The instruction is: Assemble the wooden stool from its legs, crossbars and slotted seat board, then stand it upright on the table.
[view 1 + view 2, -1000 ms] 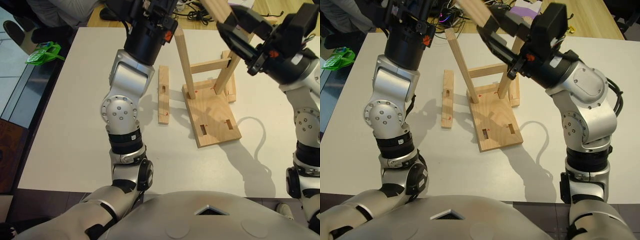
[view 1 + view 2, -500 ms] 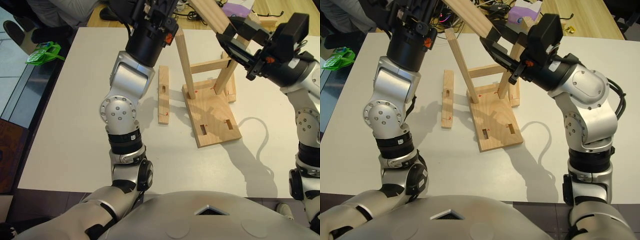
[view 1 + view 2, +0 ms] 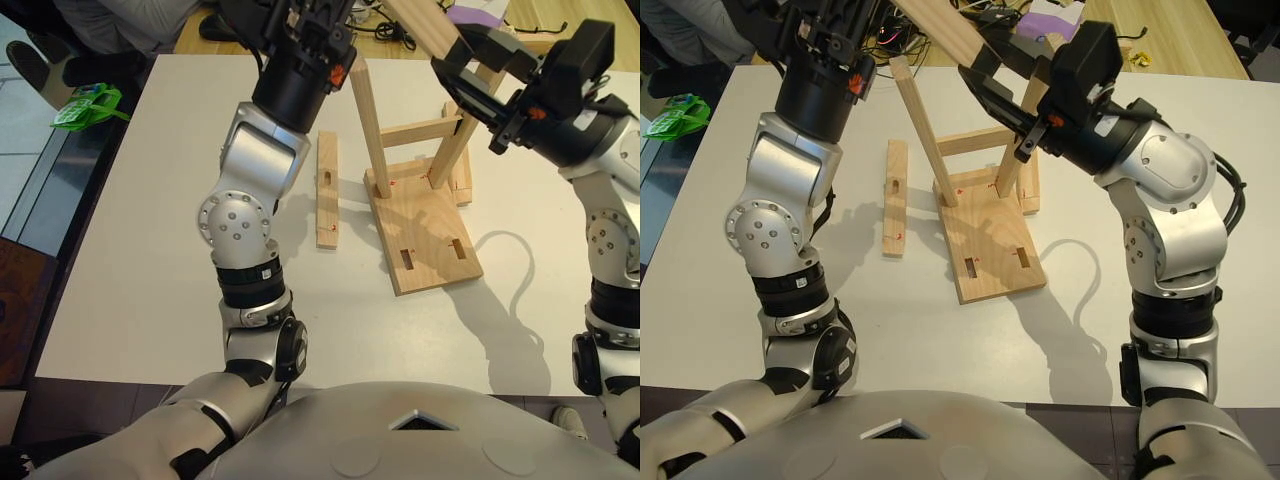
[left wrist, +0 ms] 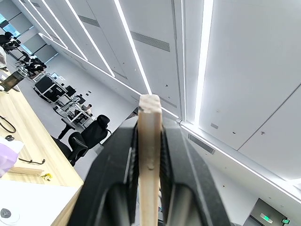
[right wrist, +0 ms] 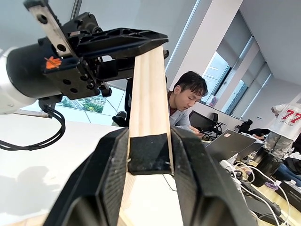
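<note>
The left gripper (image 4: 149, 132) and right gripper (image 5: 148, 141) both pinch the same long pale wooden leg (image 5: 149, 94) aloft; the flat slotted wooden seat board (image 3: 425, 240) lies below the right gripper.

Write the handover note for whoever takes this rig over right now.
Left end effector and right end effector: both shut on one wooden bar, held aloft between them.
Seat board lies flat; two legs stand in its far slots, joined by a crossbar.
Loose slotted piece lies left of the board.
Remaining: fill the two near slots, stand the stool upright.
</note>
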`<action>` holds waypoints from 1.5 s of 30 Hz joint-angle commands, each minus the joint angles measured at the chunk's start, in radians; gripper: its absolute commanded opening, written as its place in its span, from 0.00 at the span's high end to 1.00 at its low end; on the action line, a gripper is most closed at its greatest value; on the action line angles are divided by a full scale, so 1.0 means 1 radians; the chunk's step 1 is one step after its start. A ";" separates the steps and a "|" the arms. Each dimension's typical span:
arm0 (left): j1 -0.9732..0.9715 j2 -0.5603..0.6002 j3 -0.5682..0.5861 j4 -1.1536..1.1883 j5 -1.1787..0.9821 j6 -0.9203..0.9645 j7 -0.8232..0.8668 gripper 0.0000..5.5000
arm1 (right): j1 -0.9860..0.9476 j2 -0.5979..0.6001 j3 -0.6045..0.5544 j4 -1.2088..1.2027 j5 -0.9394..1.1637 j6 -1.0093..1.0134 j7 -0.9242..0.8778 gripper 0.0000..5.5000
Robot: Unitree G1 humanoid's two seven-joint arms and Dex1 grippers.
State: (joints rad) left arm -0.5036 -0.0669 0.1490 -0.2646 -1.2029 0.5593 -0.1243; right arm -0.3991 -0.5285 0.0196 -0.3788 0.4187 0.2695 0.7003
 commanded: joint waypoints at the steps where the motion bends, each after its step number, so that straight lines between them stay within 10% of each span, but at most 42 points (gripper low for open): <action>1: -0.025 0.002 0.002 -0.012 -0.019 0.013 0.025 0.93 | -0.018 -0.019 0.008 0.019 -0.040 -0.039 0.032 0.64; 15: 0.113 0.271 0.163 -0.307 0.193 0.013 0.274 0.93 | 0.252 -0.181 -0.185 -0.001 -0.037 0.010 0.091 0.22; 21: 0.354 0.130 0.049 -0.216 0.261 0.036 0.366 0.93 | 0.382 -0.203 -0.153 0.038 -0.038 0.028 0.164 0.02; 26: 0.359 0.020 -0.036 -0.040 0.429 -0.010 0.428 0.93 | 0.601 -0.180 0.014 0.205 -0.166 -0.088 0.229 0.02; 45: 0.322 -0.103 -0.076 0.257 0.745 -0.495 0.277 0.93 | 0.523 -0.080 0.001 0.247 -0.185 -0.170 0.129 0.02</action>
State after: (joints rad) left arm -0.1806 -0.0608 0.0763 -0.0452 -0.4479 0.0836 0.1630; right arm 0.1462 -0.6060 0.0196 -0.1271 0.2380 0.0980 0.8247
